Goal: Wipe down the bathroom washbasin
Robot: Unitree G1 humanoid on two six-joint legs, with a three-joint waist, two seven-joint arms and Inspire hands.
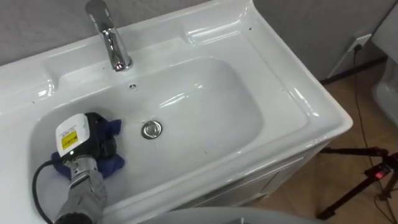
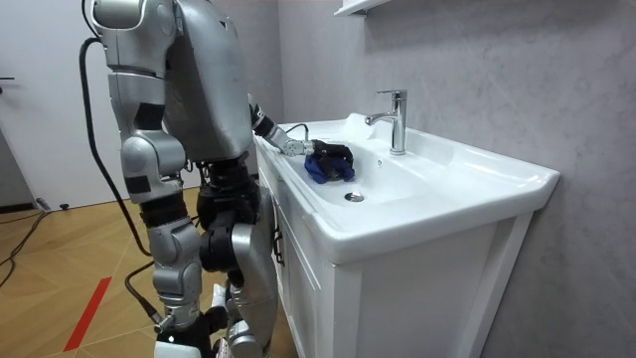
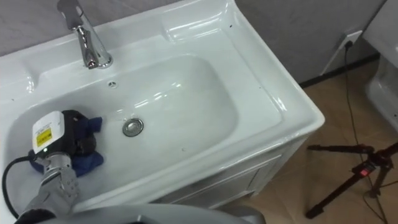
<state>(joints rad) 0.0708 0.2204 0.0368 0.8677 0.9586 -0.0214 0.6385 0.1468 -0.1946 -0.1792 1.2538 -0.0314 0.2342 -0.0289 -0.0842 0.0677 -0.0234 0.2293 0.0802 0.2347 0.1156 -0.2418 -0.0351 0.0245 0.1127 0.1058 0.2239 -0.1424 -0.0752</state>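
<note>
Left eye view showed the left hand down on the blue cloth in the basin's left end (near the drain); bunched so, it could slip mid-wipe.

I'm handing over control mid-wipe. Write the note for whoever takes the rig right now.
Left robot hand: down in the basin, on the blue cloth at the bowl's left end, left of the drain; grip unreadable.
Right robot hand: hangs low at its side, idle; state unreadable.
Done: cloth is in the bowl.
Left: probably the middle and right of the bowl, perhaps around the tap.
</note>
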